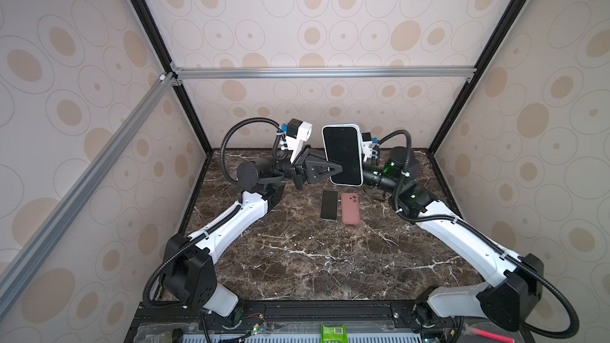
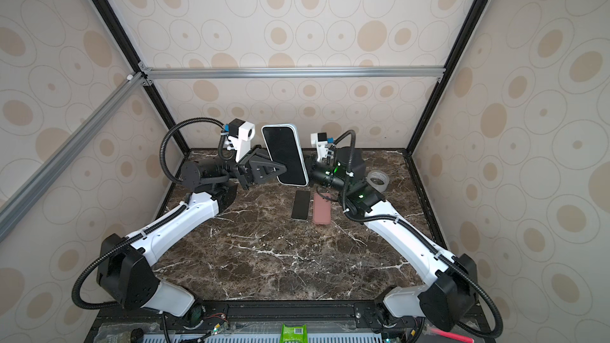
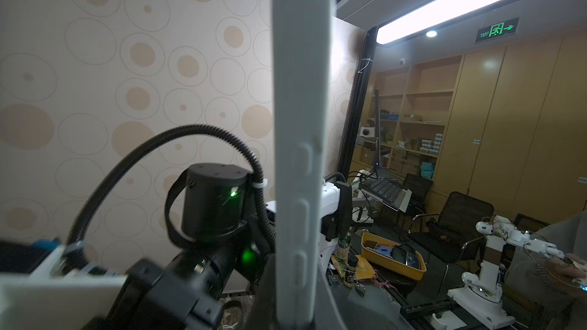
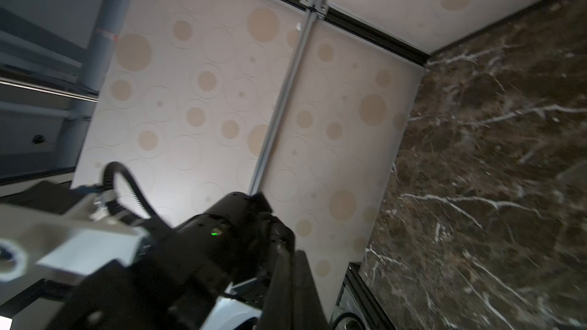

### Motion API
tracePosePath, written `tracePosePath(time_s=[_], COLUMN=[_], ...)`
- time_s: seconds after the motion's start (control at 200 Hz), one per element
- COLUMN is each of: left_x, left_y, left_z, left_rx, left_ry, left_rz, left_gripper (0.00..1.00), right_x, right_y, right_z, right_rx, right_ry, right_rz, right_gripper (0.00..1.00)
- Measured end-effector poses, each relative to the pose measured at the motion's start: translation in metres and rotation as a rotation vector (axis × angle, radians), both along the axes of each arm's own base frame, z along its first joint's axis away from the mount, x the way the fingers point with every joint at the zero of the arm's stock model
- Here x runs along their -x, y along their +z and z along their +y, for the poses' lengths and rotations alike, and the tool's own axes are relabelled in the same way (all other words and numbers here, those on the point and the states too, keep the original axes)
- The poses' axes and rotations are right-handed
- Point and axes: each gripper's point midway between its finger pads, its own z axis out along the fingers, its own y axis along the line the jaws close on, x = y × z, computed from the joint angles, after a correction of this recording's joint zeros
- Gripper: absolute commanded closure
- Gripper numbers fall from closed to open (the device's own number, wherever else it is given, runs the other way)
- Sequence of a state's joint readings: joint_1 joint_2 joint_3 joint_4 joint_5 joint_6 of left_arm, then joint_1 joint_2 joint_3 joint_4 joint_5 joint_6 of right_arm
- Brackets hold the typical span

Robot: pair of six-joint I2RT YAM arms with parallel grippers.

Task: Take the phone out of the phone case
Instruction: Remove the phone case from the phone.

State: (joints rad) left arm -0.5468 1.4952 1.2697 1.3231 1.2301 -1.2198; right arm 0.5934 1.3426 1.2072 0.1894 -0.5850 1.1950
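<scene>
Phones (image 1: pixel 343 155) (image 1: pixel 329 205) two, cases (image 3: pixel 300 90) (image 1: pixel 350 208) two

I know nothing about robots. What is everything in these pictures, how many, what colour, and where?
cased phone: one, black screen in a white case, held in the air above the table.
bare phone: one, black, flat on the table's far half.
phone case: one, pink, flat beside the bare phone.
tape roll: one, pale grey, table's far right side.
packet: one, green, front rail.
stick: one, red, front rail.
table: one, brown marble.
arms: two, white and black, either side.
left fingers: black, shut on the cased phone.
right fingers: black, shut, behind the cased phone.
</scene>
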Motion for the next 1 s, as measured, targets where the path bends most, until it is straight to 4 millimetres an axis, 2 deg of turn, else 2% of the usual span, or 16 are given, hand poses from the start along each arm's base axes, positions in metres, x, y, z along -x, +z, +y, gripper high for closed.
tracePosePath(time_s=[0.04, 0.08, 0.15, 0.19, 0.245, 0.33, 0.4, 0.465, 0.56, 0.67, 0.76, 1.0], left_x=[0.001, 0.002, -0.001, -0.005, -0.010, -0.017, -0.021, -0.025, -0.028, -0.030, -0.030, -0.036], left_y=[0.001, 0.001, 0.001, 0.000, -0.001, -0.001, 0.001, 0.001, 0.001, -0.001, -0.003, -0.014], left_z=[0.000, 0.000, -0.001, -0.002, -0.002, 0.000, 0.002, 0.003, 0.004, 0.004, 0.003, -0.003], left_rx=[0.004, 0.004, 0.003, 0.002, -0.002, -0.007, -0.006, -0.006, -0.010, -0.019, -0.028, -0.068], left_ry=[0.002, 0.003, 0.018, 0.035, 0.058, 0.099, 0.124, 0.139, 0.147, 0.143, 0.132, 0.101], left_rz=[-0.006, -0.009, -0.003, 0.006, 0.022, 0.046, 0.057, 0.070, 0.082, 0.101, 0.116, 0.163], left_gripper=[1.00, 1.00, 1.00, 1.00, 1.00, 1.00, 1.00, 1.00, 1.00, 1.00, 1.00, 1.00], right_x=[-0.001, -0.002, -0.004, -0.005, -0.006, 0.000, 0.012, 0.027, 0.049, 0.067, 0.076, 0.086], right_y=[-0.016, -0.024, -0.026, -0.023, -0.013, 0.016, 0.040, 0.060, 0.081, 0.094, 0.096, 0.090], right_z=[-0.001, -0.004, -0.020, -0.034, -0.056, -0.091, -0.109, -0.116, -0.116, -0.106, -0.097, -0.081], right_rx=[0.044, 0.076, 0.126, 0.151, 0.177, 0.180, 0.177, 0.171, 0.153, 0.129, 0.123, 0.128], right_ry=[-0.005, -0.014, -0.057, -0.097, -0.157, -0.241, -0.268, -0.260, -0.197, -0.087, 0.008, 0.193], right_rz=[0.034, 0.042, 0.020, -0.006, -0.058, -0.175, -0.293, -0.404, -0.541, -0.641, -0.686, -0.735], right_gripper=[1.00, 1.00, 1.00, 0.92, 0.82, 0.67, 0.53, 0.49, 0.49, 0.49, 0.52, 0.59])
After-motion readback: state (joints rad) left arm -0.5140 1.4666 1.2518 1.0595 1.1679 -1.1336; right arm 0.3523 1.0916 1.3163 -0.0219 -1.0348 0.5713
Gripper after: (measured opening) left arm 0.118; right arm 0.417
